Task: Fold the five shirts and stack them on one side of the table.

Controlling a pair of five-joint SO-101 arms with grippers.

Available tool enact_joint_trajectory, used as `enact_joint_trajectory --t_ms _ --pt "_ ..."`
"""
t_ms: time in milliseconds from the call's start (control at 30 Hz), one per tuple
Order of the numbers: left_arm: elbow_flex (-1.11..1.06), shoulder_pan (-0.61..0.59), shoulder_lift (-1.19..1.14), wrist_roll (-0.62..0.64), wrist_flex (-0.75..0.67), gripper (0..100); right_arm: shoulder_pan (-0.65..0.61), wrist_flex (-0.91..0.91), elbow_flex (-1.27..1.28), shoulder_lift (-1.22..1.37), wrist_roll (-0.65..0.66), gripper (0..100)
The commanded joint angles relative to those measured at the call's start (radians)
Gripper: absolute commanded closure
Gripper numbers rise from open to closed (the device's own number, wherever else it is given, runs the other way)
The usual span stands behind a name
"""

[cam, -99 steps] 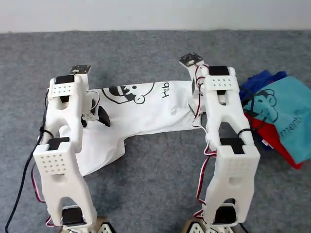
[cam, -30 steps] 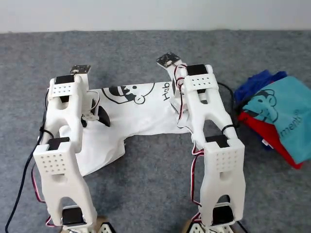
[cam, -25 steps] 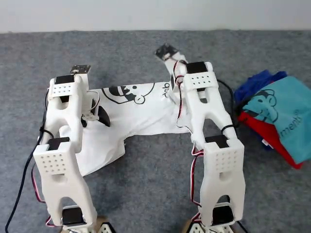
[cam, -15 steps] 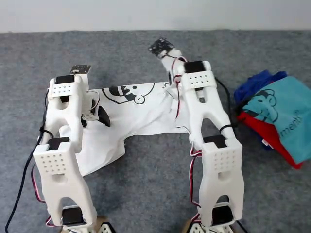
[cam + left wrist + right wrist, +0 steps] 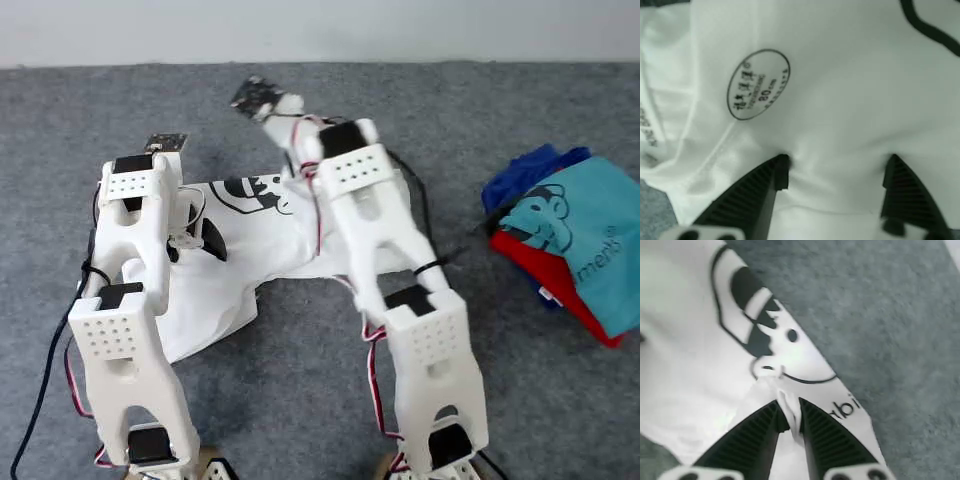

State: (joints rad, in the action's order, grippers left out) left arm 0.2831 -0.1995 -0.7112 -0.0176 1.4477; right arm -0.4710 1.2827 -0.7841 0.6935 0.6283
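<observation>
Right jaws: pressed almost together, pinching a raised fold of the white shirt (image 5: 690, 365) between their ribbed black faces. The fold stands just beside the shirt's black cartoon-face print (image 5: 752, 315).

Left jaws: spread wide, both tips pressed down on the white shirt (image 5: 840, 100), with a band of cloth puckered between them. A round printed label (image 5: 757, 85) lies near, beyond the tips.

Arms, two: the right arm (image 5: 390, 260) slants across the shirt toward its far edge. The left arm (image 5: 130, 300) stands over the shirt's left part.

White shirt (image 5: 250, 240), one: spread flat but rumpled on the table between and under the arms, print side up, one portion trailing toward the near left.

Pile of shirts, one: at the right side of the table, well apart from the white shirt. Three colours show: a teal shirt (image 5: 580, 240) on top, a red one (image 5: 540, 265) beneath it, and a blue one (image 5: 530, 170) at the far side. Whether more lie inside cannot be told.

Table (image 5: 300, 400): covered in grey, felt-like fabric.

Room: a pale wall (image 5: 320, 30) runs along the table's far edge.
</observation>
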Motion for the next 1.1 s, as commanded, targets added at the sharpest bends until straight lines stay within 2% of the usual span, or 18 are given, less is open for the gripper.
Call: enact_joint_trajectory --t_ms 0,133,333,567,767,833,1000,1067 --pt "-0.004 0.009 0.014 -0.011 -0.028 69 -0.036 0.045 -0.049 -0.047 0.048 96.3" --pt "-0.004 0.009 0.014 -0.011 -0.026 69 -0.021 0.076 -0.038 -0.030 0.068 96.3" --pt "-0.004 0.009 0.014 -0.011 -0.025 69 0.117 0.097 -0.037 -0.002 0.069 96.3" --pt "-0.004 0.009 0.014 -0.011 -0.025 69 0.248 0.354 -0.038 0.005 0.072 96.3" --pt "-0.004 0.009 0.014 -0.011 -0.025 69 0.274 0.507 -0.031 0.010 0.063 95.5" --pt "-0.004 0.009 0.014 -0.011 -0.025 69 0.274 0.510 -0.008 0.002 0.015 91.9" --pt "-0.004 0.009 0.014 -0.011 -0.025 69 0.269 0.512 0.011 -0.002 -0.117 74.9" --pt "-0.004 0.009 0.014 -0.011 -0.025 69 0.266 0.513 0.012 -0.027 -0.153 74.7"
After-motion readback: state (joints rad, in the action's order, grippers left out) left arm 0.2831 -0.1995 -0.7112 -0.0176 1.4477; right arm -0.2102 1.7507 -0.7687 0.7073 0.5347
